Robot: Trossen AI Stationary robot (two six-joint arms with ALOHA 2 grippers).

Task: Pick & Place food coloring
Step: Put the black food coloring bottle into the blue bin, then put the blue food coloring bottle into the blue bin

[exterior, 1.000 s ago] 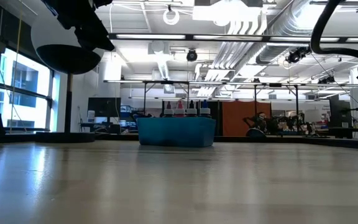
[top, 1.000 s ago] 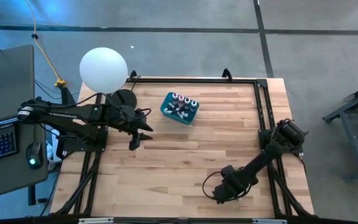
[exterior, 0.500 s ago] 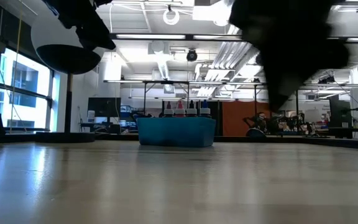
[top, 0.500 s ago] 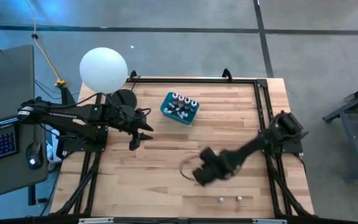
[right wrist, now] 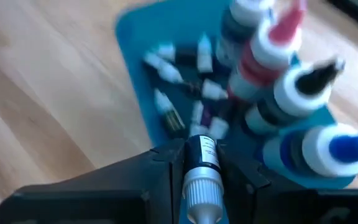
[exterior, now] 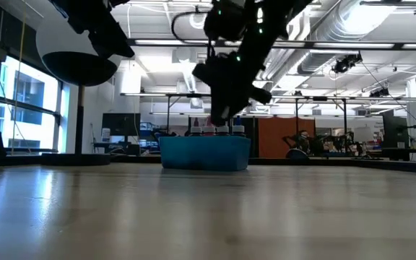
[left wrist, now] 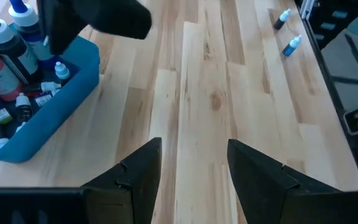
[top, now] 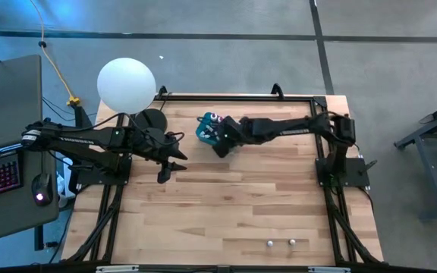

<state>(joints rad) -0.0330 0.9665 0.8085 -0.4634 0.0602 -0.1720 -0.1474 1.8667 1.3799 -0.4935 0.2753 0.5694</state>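
Observation:
My right gripper hangs over the near end of the teal tub, shut on one tiny food coloring bottle with a dark body and a white cap. The tub holds more tiny bottles lying flat and taller dropper bottles standing upright. Two more tiny bottles lie on the table near its near edge. My left gripper is open, above bare table left of the tub and touching nothing; its fingers stand apart. My right gripper pinches the tiny bottle between its two fingers, which lie along the dark labelled body. The white cap points back toward the wrist. The fingers slant down from the table's right. The bottle is lifted clear above the tub.
The tub sits on the table's far middle. A big white ball on a dark stand rises at the far left corner. A black frame runs along the table's right side. Bare wood lies between the tub and the near edge.
My right arm has swung from the table's near right part toward the far edge and left, ending over the tub. Two tiny bottles near the near edge, hidden under the gripper a second ago, now show. My left arm kept still.

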